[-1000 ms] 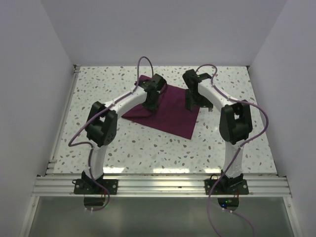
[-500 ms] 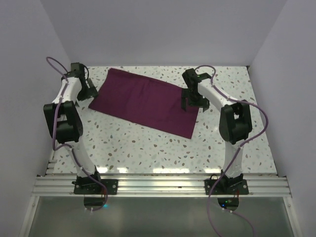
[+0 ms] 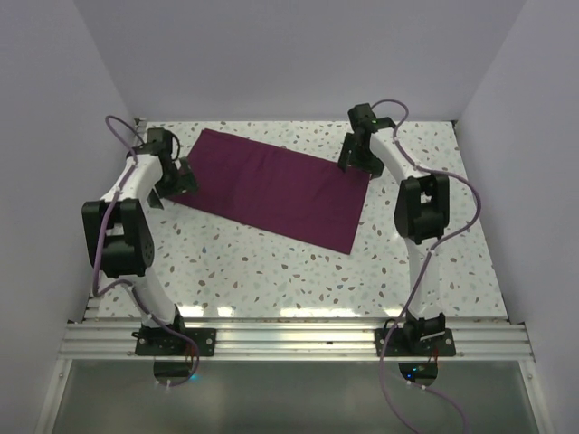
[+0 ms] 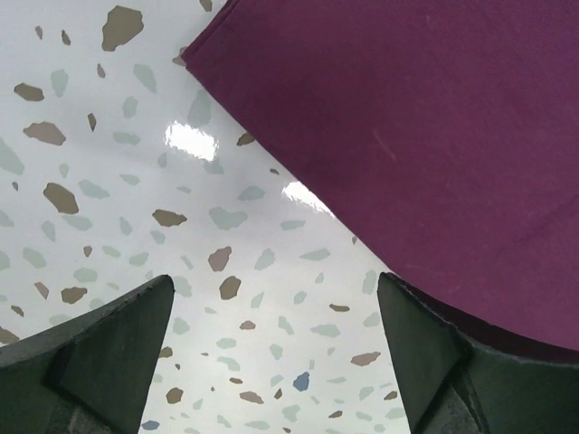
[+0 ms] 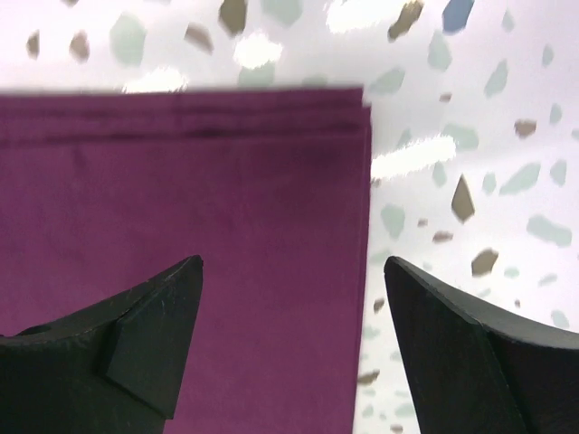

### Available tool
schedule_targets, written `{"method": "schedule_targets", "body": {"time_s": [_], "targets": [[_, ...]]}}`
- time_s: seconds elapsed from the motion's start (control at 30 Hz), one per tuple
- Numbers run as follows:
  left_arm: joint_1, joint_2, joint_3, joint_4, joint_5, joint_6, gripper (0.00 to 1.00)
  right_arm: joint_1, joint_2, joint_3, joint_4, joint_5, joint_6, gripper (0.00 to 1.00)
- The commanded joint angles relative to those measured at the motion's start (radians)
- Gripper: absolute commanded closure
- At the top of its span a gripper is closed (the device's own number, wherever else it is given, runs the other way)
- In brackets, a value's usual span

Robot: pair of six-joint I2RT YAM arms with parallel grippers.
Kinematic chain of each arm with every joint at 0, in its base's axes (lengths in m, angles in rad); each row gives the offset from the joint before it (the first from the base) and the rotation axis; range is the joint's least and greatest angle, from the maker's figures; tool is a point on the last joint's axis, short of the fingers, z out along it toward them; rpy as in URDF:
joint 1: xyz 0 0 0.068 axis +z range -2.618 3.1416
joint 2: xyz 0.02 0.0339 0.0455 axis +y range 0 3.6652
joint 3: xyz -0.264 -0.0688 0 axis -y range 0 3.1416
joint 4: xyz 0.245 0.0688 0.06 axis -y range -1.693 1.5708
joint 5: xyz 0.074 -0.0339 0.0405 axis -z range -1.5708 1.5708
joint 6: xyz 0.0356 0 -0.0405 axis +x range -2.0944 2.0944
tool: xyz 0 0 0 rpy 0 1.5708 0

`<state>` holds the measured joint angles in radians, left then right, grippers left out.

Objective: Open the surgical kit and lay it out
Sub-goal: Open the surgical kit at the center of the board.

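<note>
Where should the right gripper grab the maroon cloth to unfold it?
Grip the cloth at its far-right corner, where stacked fold edges show. It lies flat, so come from above at the right edge with the open right gripper, one finger on the table, probably pinching the top layer.

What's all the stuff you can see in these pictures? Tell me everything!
cloth wrap: one, dark purple, lying flat on the far half of the table.
table: one, white with coloured speckles, under everything.
walls: three, pale, around the table.
rail: one, silver, along the table's near edge.
cables: two, purple, looping along the arms.
arms: two, white and black; left arm, right arm.
pincers: two, black, both open; left pincer at the cloth's left edge, right pincer above its far right corner.
</note>
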<state>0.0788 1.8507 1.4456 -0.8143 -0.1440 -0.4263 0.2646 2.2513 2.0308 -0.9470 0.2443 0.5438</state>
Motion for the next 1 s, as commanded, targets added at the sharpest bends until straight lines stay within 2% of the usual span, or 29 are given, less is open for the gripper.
{"method": "schedule_targets", "body": {"time_s": [0.0,0.2,0.5,0.6,0.7,0.73,0.8,0.97], "targets": [[-0.007,-0.087,-0.043,0.017,0.012,0.009,0.03,-0.028,0.076,0.124,-0.007,0.015,0.038,0.15],[-0.040,-0.123,-0.091,-0.003,-0.008,0.000,0.04,-0.042,0.209,0.279,-0.026,0.020,0.039,0.22],[-0.050,-0.169,-0.134,-0.037,-0.055,0.001,0.05,-0.064,0.303,0.364,-0.019,0.016,0.056,0.44],[-0.050,-0.179,-0.143,-0.037,-0.077,0.008,0.05,-0.071,0.309,0.336,-0.019,0.021,0.056,0.53],[-0.050,-0.174,-0.146,-0.036,-0.078,0.008,0.05,-0.074,0.306,0.292,-0.012,0.020,0.056,0.72],[-0.050,-0.168,-0.146,-0.034,-0.075,0.006,0.05,-0.074,0.304,0.284,-0.009,0.016,0.053,0.86],[-0.051,-0.162,-0.139,-0.034,-0.066,0.004,0.06,-0.074,0.301,0.272,-0.007,0.012,0.048,1.00],[-0.051,-0.148,-0.113,-0.034,-0.054,0.004,0.06,-0.074,0.275,0.275,0.002,0.003,0.030,1.00]]}}
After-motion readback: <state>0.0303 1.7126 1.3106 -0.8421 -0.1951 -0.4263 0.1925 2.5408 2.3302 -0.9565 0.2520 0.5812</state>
